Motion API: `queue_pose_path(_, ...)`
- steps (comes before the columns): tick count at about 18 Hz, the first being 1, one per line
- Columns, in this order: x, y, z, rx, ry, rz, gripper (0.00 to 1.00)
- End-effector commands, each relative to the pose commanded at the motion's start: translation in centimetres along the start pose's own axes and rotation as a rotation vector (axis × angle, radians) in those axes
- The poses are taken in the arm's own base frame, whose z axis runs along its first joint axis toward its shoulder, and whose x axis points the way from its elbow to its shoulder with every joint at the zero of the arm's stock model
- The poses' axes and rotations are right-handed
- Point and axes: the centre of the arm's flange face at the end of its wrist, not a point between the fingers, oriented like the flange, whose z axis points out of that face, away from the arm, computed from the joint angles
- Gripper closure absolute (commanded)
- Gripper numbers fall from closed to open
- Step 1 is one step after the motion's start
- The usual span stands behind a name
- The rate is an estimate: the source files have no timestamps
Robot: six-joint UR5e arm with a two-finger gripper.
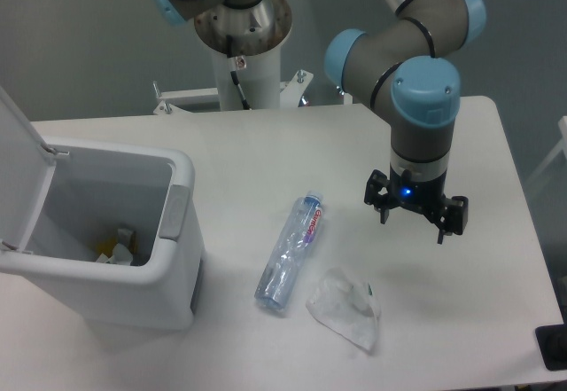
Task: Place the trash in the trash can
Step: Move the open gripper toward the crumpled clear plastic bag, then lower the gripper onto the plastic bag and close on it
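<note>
Trash is lying down and to the left of your gripper in the fixed camera view: the plastic bag is sitting nearest, just below-left of the spread, empty fingers. The bottle is lying farther left, long axis running diagonally, cap pointing up-right, between the gripper and the open trash can.

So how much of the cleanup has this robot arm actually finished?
The trash can stands with its lid open, and some scraps lie inside. Nothing is in hand: the gripper hangs open and empty above the table. Left to do: the bottle and the plastic bag both lie on the table, outside the can.
</note>
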Motion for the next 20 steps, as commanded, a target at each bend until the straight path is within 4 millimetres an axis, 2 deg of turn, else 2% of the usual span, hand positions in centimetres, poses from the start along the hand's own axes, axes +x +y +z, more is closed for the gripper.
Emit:
queue_pose_path(8, 0.2, -0.1, 0.4, 0.013, -0.002, -0.032, 0.00)
queue_pose_path(11, 1.8, 0.0, 2.1, 0.041, -0.033, -0.061, 0.00)
queue_pose_path(15, 4.7, -2.1, 4.2, 0.051, -0.007, -0.098, 0.00)
queue_pose_path(20, 6.9, -4.5, 7.6, 0.030, 0.045, -0.121, 0.00)
